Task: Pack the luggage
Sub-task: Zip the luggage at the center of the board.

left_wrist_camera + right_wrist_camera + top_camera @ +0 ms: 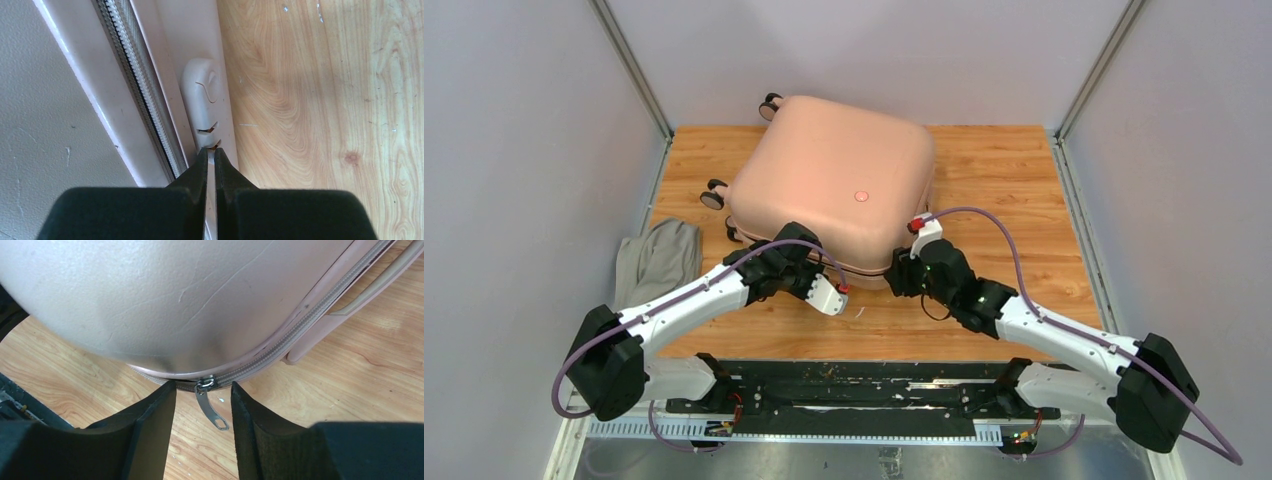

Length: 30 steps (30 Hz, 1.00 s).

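Luggage (829,175) lies closed on the table (1014,200), its near seam just ahead of both sets of jaws. The right jaws stand parted about halfway, holding nothing. The zipper pull (211,410) hangs in the gap between them, its length running back along that gap, so this arm is nearer it. The left jaws are pressed together just short of a pale bumper (202,95); whether they pinch anything is unclear.

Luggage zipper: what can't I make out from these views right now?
- Top view: both arms cover the near edge of the luggage; its shell hides the contents and the far zipper run.
- Left wrist view: the left gripper is shut; whether it pinches the pale sliver inside is unclear.
- Right wrist view: the right gripper straddles the zipper pull; the zipper leaves the frame upper right.
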Motion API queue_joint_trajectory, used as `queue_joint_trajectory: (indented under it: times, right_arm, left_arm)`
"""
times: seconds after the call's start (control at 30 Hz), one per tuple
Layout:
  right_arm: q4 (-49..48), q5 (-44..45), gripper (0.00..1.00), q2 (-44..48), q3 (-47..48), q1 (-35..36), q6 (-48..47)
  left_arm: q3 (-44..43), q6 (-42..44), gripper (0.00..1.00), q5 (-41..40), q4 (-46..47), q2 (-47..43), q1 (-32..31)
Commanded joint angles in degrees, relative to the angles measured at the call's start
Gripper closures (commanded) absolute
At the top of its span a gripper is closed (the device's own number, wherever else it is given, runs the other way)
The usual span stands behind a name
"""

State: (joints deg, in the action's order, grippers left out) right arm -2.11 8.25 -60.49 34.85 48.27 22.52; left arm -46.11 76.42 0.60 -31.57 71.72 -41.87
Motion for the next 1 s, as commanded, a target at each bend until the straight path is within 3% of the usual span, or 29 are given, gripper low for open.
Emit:
queue_joint_trajectory:
  times: [0.0,0.27,0.6,0.97]
  right_arm:
    - [-0.51,-0.18,0.49,2.18,-1.39,1.43,2.7]
    - [-1.36,-6.59,0.43,2.39,-0.29,-0.57,3.76]
    - [3.64,-4.43,0.48,0.61,2.27,-2.37,1.94]
    - [3.38,-9.77,0.6,-3.05,3.72,-5.03,0.39]
  left_arm:
    - [2.73,0.66,1.0,5.65,0.95,2.27,-0.94]
    - [3.03,1.23,1.0,5.61,0.94,1.7,-1.02]
    - [3.04,1.36,1.0,5.49,0.93,1.26,-1.11]
    - [2.69,1.43,1.0,5.54,0.96,1.07,-1.2]
